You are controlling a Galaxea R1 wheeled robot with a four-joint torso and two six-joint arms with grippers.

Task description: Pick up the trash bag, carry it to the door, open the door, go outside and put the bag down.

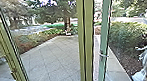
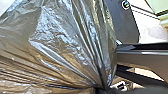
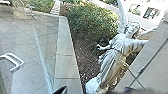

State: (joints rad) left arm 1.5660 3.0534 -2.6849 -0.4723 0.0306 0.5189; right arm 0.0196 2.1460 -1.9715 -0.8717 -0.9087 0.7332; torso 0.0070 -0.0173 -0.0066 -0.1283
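The trash bag (image 2: 62,42), dark, shiny and translucent, spreads across the left wrist view. Its folds bunch tightly together at my left gripper (image 2: 100,89), which is shut on the gathered neck. Olive door posts (image 1: 86,40) rise through the head view, with a slanting green frame (image 1: 105,38) a little to their right. I cannot tell how far the door stands open. A dark part of my right gripper (image 3: 60,90) shows low in the right wrist view, with the paved yard beyond it.
Paving (image 1: 52,58) lies beyond the glass, bordered by planting and trees. On the right, a pale winged statue (image 3: 112,57) stands beside a green bush (image 3: 91,21) and a low stone edging (image 3: 65,56). A white bent bar (image 3: 17,61) also shows.
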